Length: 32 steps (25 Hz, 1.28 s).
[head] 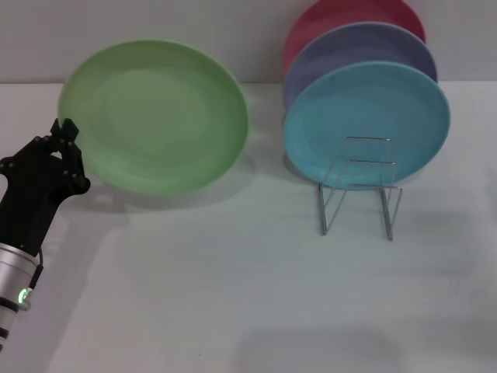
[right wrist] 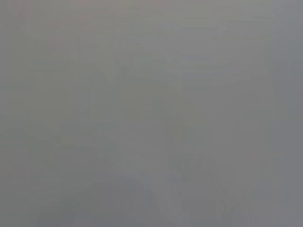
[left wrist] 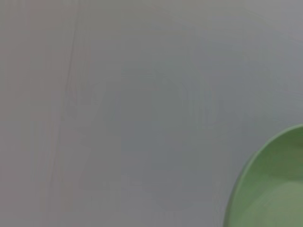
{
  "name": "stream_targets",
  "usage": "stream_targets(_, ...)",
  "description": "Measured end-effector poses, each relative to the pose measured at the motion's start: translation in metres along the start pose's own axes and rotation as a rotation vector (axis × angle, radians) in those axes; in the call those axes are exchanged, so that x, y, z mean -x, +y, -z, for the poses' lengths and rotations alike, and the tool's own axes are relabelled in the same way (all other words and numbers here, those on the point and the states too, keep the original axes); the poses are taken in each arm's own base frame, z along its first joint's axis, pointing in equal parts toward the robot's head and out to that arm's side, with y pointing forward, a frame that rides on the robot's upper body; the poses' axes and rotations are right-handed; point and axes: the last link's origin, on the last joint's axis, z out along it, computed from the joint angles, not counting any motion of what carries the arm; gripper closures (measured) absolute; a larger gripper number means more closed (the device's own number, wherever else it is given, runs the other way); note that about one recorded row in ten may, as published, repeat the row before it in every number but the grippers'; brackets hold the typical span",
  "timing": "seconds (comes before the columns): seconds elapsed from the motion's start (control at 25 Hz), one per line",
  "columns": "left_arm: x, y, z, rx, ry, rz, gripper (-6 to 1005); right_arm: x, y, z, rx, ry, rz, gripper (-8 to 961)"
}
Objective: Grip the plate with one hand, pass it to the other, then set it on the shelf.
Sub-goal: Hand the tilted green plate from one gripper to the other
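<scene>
The light green plate [head: 155,115] is held tilted above the table at the left of the head view, its face turned toward me, with its shadow on the table below. My left gripper [head: 68,144] is shut on the plate's left rim. A part of the plate also shows in the left wrist view [left wrist: 274,189]. The shelf [head: 359,190], a thin silver wire rack, stands at the right; its front loops are free. My right gripper is out of view, and the right wrist view shows only plain grey.
A teal-blue plate [head: 369,124], a lavender-purple plate [head: 349,47] and a red plate [head: 342,15] stand upright one behind another in the back of the rack. The white table [head: 233,295] spreads in front.
</scene>
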Motion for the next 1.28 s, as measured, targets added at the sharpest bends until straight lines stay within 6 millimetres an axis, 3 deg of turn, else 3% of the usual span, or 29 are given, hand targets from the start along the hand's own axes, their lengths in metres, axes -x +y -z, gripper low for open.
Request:
stream_targets(0.24, 0.003, 0.004, -0.003, 0.012, -0.019, -0.001, 964, -0.003, 0.017, 0.001, 0.081, 0.0, -0.034, 472)
stream_targets(0.92, 0.005, 0.007, -0.007, 0.023, -0.039, -0.008, 964, -0.007, 0.034, -0.003, 0.148, 0.0, -0.066, 472)
stream_targets(1.28, 0.007, 0.011, -0.006, 0.038, -0.047, -0.007, 964, -0.015, 0.056, 0.002, 0.17, 0.006, -0.053, 472)
